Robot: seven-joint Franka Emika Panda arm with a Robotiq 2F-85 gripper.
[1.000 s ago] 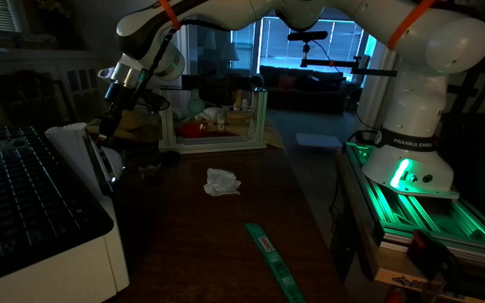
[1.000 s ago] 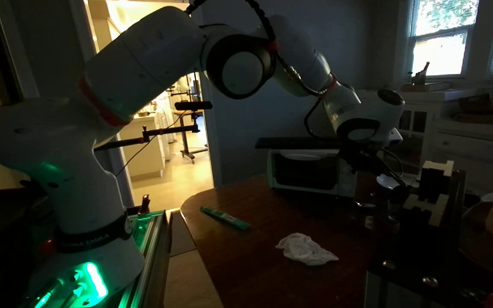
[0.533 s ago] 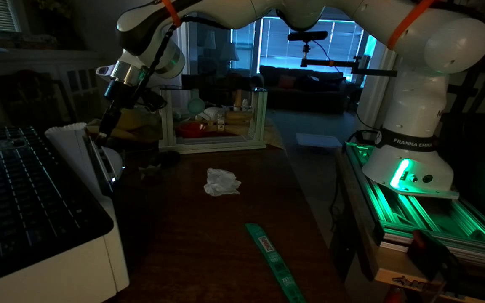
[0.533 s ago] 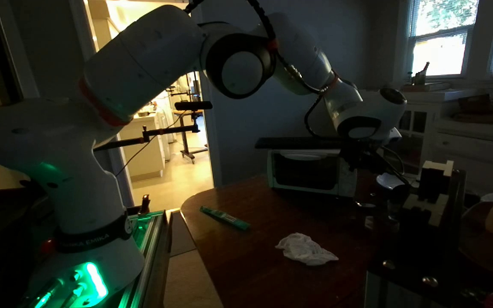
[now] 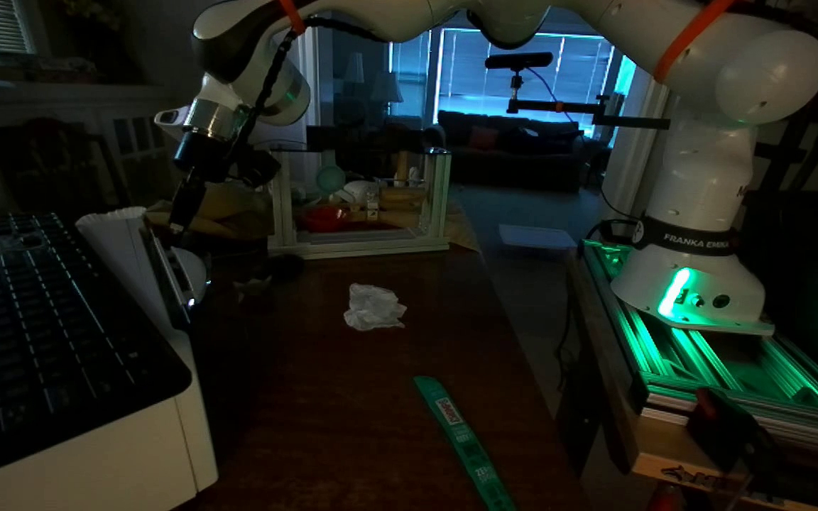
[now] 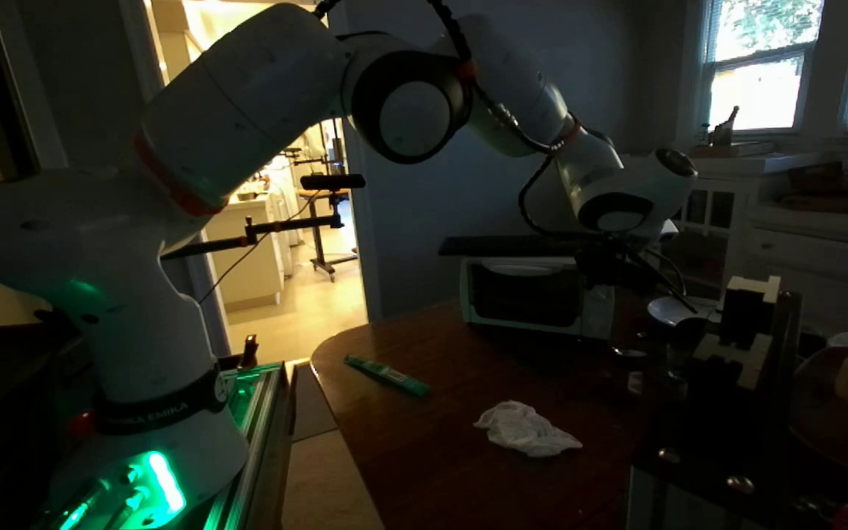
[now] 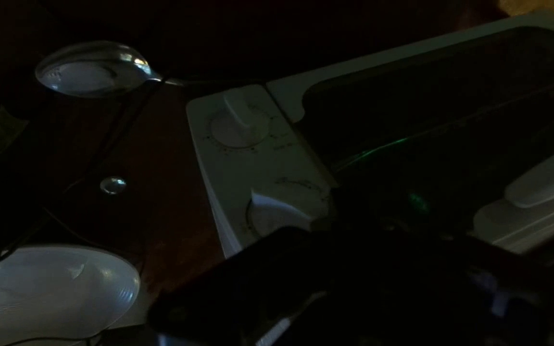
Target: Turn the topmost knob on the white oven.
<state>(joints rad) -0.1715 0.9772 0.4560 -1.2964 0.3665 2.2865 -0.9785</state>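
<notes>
The white oven [image 6: 527, 294] stands at the table's back in an exterior view, with a dark door and a pale knob panel at its right end. In the wrist view its panel [image 7: 258, 163] has two pale knobs. The handle's position shows that picture is upside down, so the topmost knob [image 7: 277, 214] is the lower one in it, beside the gripper [image 7: 346, 206]. The other knob [image 7: 241, 122] is in full view. My gripper, also in both exterior views [image 5: 177, 227] [image 6: 691, 308], looks shut with nothing held. Its dark fingers hide part of the topmost knob; contact cannot be told.
A white bowl [image 7: 56, 288] and a spoon [image 7: 94, 72] lie beside the oven. A crumpled white cloth [image 5: 373, 307] and green strip [image 5: 466, 443] lie on the table. A glass-sided box [image 5: 359, 248] stands nearby.
My arm and wrist have risen slightly over the last second, and the fingertips have shifted a little up. The gripper still looks shut. The cloth, strip and oven have not moved.
</notes>
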